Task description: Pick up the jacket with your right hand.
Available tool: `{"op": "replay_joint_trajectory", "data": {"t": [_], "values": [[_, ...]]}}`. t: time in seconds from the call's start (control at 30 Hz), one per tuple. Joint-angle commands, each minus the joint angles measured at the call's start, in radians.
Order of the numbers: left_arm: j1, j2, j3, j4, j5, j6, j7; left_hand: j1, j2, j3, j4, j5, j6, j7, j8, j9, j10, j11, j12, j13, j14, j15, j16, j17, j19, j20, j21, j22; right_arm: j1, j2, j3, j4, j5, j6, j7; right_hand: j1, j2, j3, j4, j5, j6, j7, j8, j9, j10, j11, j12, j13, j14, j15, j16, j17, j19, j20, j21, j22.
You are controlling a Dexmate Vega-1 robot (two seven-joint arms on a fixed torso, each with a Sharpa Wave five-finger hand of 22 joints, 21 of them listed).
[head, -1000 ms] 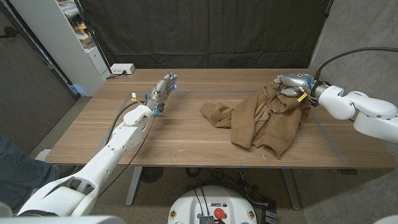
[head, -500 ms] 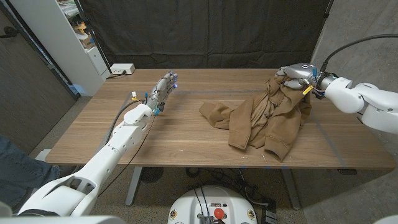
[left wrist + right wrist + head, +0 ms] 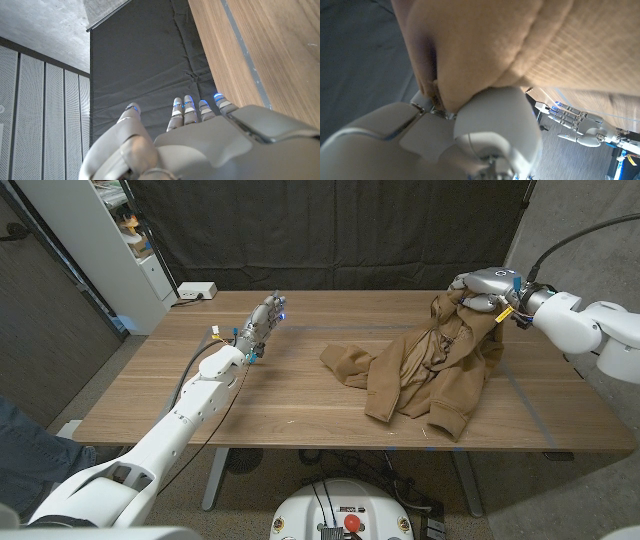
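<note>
Brown jacket on the right half of the wooden table: its far right part is bunched and pulled up off the surface, the rest drapes down onto the wood, one sleeve trailing left toward table centre, hem and other sleeve near the front edge. Right hand holds that raised bunch, fingers closed over the cloth near the far right corner; in the right wrist view tan fabric is pressed tight against the hand. Left hand is over the left half of the table, well apart from the jacket, holding nothing, fingers straight and slightly apart with blue-lit tips. White box at the far left corner, white shelf unit just beyond it, black curtain behind the table
</note>
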Motion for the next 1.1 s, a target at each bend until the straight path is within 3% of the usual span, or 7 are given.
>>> {"op": "replay_joint_trajectory", "data": {"t": [0.03,0.27,0.5,0.83,1.1], "values": [[-0.01,-0.001,0.005,0.005,0.001,-0.001,-0.014,0.0,0.011,0.004,-0.008,-0.001,0.008,-0.003,0.0,0.004,0.005,0.001,0.008,0.004,0.005,0.003,0.004,0.002,0.0,0.006,0.002,0.006,-0.1,-0.059,0.147,-0.047,0.034,-0.023,-0.008,0.009,-0.001,0.01,0.0,0.006,0.013,0.0,0.006,0.003,0.01,-0.004,-0.002,0.006,0.015,-0.15,-0.004,0.007,-0.007,-0.083,0.013,0.005],[-0.008,-0.002,0.001,0.009,-0.002,-0.008,-0.016,0.001,0.012,0.005,-0.009,-0.001,0.009,-0.002,0.0,0.004,0.006,0.001,0.008,0.004,0.006,0.003,0.004,0.002,-0.001,0.007,0.001,0.006,-0.151,-0.042,0.248,-0.068,0.018,-0.023,0.034,0.012,-0.002,0.014,-0.001,0.007,0.014,0.0,0.007,0.005,0.015,-0.006,-0.005,0.007,0.024,-0.15,-0.011,0.014,-0.012,-0.084,0.032,0.008],[-0.008,-0.003,-0.002,0.017,-0.007,-0.014,-0.024,0.001,0.014,0.007,-0.01,-0.001,0.01,-0.002,0.0,0.004,0.006,0.002,0.008,0.004,0.006,0.003,0.004,0.002,-0.001,0.007,0.001,0.006,-0.193,0.012,0.34,-0.099,-0.047,-0.027,0.084,0.013,-0.003,0.019,-0.001,0.007,0.016,0.0,0.005,0.006,0.02,-0.005,-0.009,0.009,0.03,-0.149,-0.018,0.022,-0.02,-0.084,0.051,0.011],[-0.025,-0.006,-0.001,0.039,-0.006,-0.027,-0.039,0.002,0.016,0.009,-0.012,-0.002,0.01,-0.001,0.0,0.004,0.006,0.003,0.008,0.004,0.006,0.004,0.003,0.002,-0.001,0.007,0.001,0.006,-0.182,0.074,0.41,-0.136,-0.086,-0.028,0.147,0.016,-0.005,0.026,-0.002,0.008,0.021,0.002,0.005,0.006,0.025,-0.004,-0.015,0.013,0.043,-0.149,-0.028,0.032,-0.03,-0.085,0.081,0.015],[-0.033,-0.007,-0.002,0.052,-0.008,-0.031,-0.047,0.003,0.018,0.01,-0.013,-0.003,0.009,-0.001,-0.001,0.004,0.007,0.004,0.008,0.005,0.006,0.004,0.003,0.002,-0.001,0.007,0.001,0.006,-0.149,0.09,0.428,-0.146,-0.095,-0.025,0.185,0.016,-0.007,0.032,-0.002,0.008,0.022,-0.002,0.004,0.009,0.033,-0.002,-0.019,0.018,0.051,-0.149,-0.038,0.04,-0.042,-0.085,0.107,0.017]]}}
